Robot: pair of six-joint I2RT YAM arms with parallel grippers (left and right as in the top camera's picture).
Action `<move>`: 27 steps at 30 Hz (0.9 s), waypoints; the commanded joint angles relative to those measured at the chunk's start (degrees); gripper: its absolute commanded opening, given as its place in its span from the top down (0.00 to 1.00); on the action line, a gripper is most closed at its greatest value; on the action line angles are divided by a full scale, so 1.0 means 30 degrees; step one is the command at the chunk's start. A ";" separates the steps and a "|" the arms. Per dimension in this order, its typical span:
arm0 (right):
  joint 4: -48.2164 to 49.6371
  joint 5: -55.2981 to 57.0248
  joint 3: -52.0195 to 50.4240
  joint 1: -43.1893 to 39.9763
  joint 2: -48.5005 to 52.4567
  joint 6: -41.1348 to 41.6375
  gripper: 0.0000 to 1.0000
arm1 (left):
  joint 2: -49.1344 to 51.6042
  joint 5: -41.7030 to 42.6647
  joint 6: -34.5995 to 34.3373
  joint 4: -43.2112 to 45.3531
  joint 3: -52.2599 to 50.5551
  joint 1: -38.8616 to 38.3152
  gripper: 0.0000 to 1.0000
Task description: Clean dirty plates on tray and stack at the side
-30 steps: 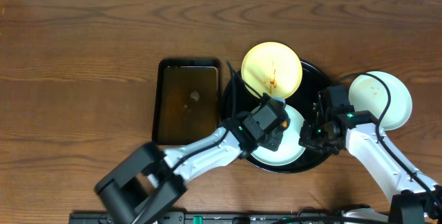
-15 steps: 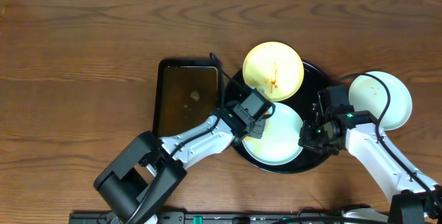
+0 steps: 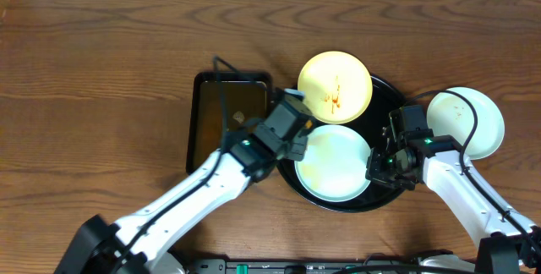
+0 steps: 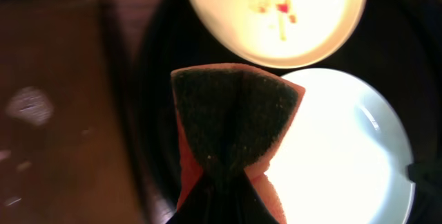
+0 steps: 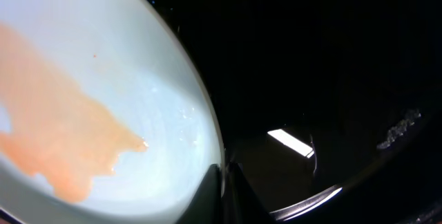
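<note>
Left gripper (image 3: 292, 130): jaws are clamping a folded sponge (image 4: 235, 120), dark scouring side facing the wrist camera, orange edges showing.
Sponge position: it is hanging over the left part of the tray (image 3: 385, 96), overlapping the left edge of the pale plate in the tray (image 3: 334, 164); whether it is touching the plate cannot be told.
Right gripper (image 3: 378, 166): it is sitting low inside the tray at the right rim of that same plate; the fingertips are lying close together at the rim, but whether they are pinching it cannot be told.
Pale plate in the tray: it is lying flat and carrying a thin, watery orange smear (image 5: 62, 134).
Yellow plate (image 3: 334, 86): it is resting at the far side of the tray, reaching past the rim there, and showing reddish streaks near its middle.
Pale plate on the table (image 3: 482, 130): it is sitting alone, just right of the tray.
Pan (image 3: 196, 122): it is sitting just left of the tray and holding brownish liquid.
Table (image 3: 101, 71): dark wood, carrying all of it.
</note>
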 commanded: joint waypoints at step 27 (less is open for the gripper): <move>0.4437 -0.4146 -0.1734 0.0168 0.0262 -0.0903 0.99 | -0.0357 -0.0634 0.0248 -0.1938 -0.0073 0.4357 0.92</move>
